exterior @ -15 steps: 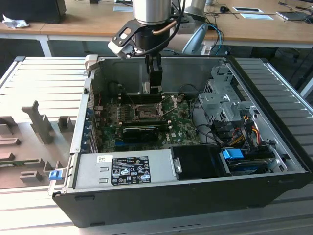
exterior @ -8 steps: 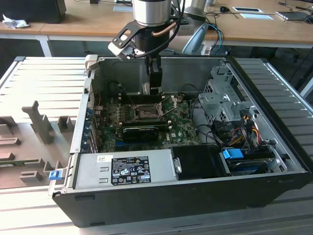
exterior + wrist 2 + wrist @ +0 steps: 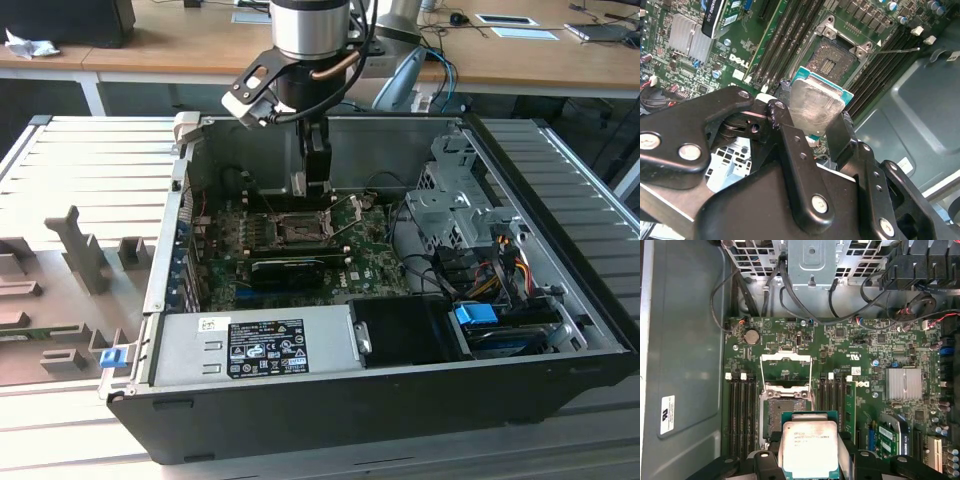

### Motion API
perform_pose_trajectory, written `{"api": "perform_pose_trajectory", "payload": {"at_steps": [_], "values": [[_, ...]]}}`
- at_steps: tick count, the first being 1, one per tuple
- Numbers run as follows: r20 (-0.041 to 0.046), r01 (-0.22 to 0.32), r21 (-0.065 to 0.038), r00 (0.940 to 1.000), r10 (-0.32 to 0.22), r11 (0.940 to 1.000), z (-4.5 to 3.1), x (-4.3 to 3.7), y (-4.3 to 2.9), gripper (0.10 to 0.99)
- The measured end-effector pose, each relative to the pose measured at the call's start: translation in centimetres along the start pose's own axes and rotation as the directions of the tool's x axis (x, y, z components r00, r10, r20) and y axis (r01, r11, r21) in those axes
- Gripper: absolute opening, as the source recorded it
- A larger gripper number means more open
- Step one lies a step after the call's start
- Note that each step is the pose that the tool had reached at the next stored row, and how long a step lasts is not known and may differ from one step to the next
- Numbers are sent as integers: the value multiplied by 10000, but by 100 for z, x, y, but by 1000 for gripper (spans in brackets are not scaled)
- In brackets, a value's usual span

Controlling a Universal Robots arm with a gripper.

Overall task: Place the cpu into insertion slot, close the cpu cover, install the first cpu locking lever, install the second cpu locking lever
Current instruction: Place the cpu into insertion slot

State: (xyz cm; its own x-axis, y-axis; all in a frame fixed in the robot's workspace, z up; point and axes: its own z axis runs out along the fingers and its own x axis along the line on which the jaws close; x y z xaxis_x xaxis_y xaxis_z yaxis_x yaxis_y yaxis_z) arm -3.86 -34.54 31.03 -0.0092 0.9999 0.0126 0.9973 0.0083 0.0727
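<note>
Wooden desks [image 3: 150, 42] behind a grey, perhaps metal, slatted table [image 3: 90, 150].

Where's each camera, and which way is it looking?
Exterior view: stands off the arm, looking down into the black computer case; the arm's black gripper shows.
First wrist view: rides the arm, facing the green motherboard; black fingers show.
Second wrist view: rides the arm, looking slantwise past gripper links.
Both wrist views show the gripped silvery square cpu near the square dark-centred insertion slot.
</note>
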Motion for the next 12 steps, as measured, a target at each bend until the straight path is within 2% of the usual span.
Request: {"api": "perform_pose_trajectory", "payload": {"at_steps": [12], "values": [[-1,0,-1,10000,0,10000,76,-1,-5,529]]}}
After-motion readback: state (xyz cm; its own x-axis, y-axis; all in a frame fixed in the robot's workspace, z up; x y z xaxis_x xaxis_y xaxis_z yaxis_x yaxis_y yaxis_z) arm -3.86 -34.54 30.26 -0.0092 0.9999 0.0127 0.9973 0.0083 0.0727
